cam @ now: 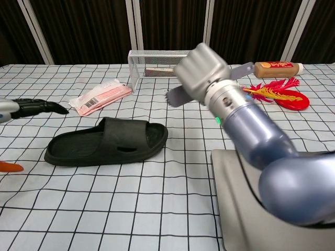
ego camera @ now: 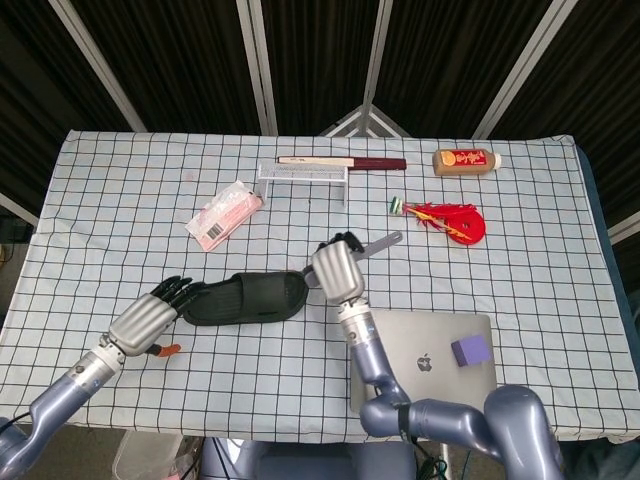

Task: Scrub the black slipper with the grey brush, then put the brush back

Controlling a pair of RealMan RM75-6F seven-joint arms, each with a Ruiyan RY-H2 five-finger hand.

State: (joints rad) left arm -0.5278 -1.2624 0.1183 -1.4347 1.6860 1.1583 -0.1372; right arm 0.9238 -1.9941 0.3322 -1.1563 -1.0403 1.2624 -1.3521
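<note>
head view: the right robot hand [ego camera: 337, 270] is gripping the grey brush [ego camera: 381, 243] above the tabletop [ego camera: 520, 230], to the right of the black slipper [ego camera: 243, 297].
chest view is showing that robot hand [cam: 203, 70] with its fingers wrapped tight round the brush [cam: 180, 95], the flat grey head sticking out on the left of the fist and the handle on the right, lifted clear of the slipper [cam: 107, 141]. the slipper is lying flat on the checked cloth, toe end pointing right, with nothing touching it. the left robot hand [ego camera: 150, 314] is hanging just left of the slipper's heel, its dark fingers [cam: 39, 106] stretched out and holding nothing. a small orange object [cam: 9, 167] is lying beside that hand, and a silver laptop [ego camera: 425, 360] is sitting closed near the front edge.
</note>
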